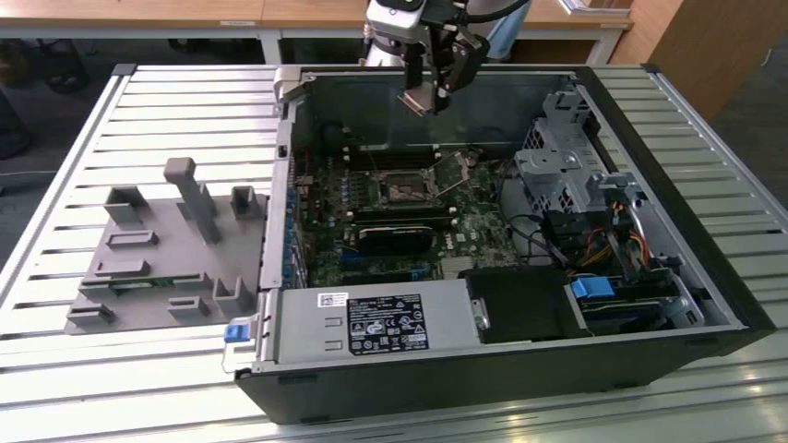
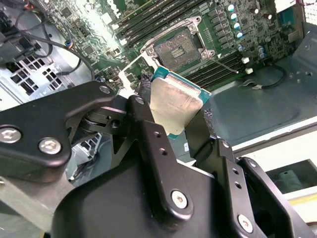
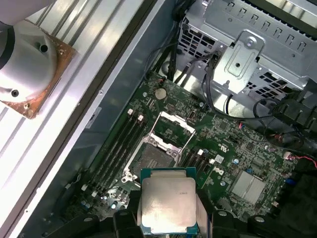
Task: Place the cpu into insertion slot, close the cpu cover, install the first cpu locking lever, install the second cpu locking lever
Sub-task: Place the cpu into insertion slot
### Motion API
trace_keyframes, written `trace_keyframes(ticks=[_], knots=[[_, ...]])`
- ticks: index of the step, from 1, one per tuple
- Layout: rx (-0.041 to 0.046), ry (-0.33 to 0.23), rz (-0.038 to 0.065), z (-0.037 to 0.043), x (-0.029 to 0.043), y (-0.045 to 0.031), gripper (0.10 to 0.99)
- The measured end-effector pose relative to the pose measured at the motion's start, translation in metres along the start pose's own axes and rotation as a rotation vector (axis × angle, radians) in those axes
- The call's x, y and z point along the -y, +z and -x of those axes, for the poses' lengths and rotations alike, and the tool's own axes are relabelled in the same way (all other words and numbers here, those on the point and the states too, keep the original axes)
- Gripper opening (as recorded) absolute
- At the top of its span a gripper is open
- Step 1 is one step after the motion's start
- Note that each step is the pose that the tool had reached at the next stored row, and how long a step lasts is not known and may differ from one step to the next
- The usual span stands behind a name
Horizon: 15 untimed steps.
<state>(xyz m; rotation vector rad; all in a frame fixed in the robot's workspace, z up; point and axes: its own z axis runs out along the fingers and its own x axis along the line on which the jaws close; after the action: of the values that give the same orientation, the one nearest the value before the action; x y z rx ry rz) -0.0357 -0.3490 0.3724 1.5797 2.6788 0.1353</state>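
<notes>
Tool [image 2: 174, 116] clamps the cpu [image 3: 167, 203] above the open insertion slot [image 3: 152, 157] inside the computer case [image 1: 493, 392].

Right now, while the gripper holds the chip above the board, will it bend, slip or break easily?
The chip is probably stiff: it is a flat square with a metal top. It looks small and thin, so likely light. The gripper pinches only two edges, so the smooth chip might slip or tilt if bumped.
</notes>
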Motion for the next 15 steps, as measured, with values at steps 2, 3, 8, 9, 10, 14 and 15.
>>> trace_keyframes(ticks=[2, 3, 8, 9, 10, 14, 15], knots=[[0.0018, 0.02, 0.0, 0.0, 0.0, 0.0004, 0.525], [0.0029, 0.032, 0.001, 0.0, 0.0001, 0.0006, 0.525], [0.0109, 0.121, 0.002, 0.0, 0.0003, 0.0026, 0.525], [0.0125, 0.139, 0.003, 0.0, 0.0003, 0.0031, 0.525], [0.0141, 0.157, 0.003, 0.0001, 0.0004, 0.0036, 0.525], [0.0206, 0.23, 0.004, 0.0001, 0.0005, 0.0057, 0.525], [0.0223, 0.248, 0.005, 0.0001, 0.0006, 0.0062, 0.525]])
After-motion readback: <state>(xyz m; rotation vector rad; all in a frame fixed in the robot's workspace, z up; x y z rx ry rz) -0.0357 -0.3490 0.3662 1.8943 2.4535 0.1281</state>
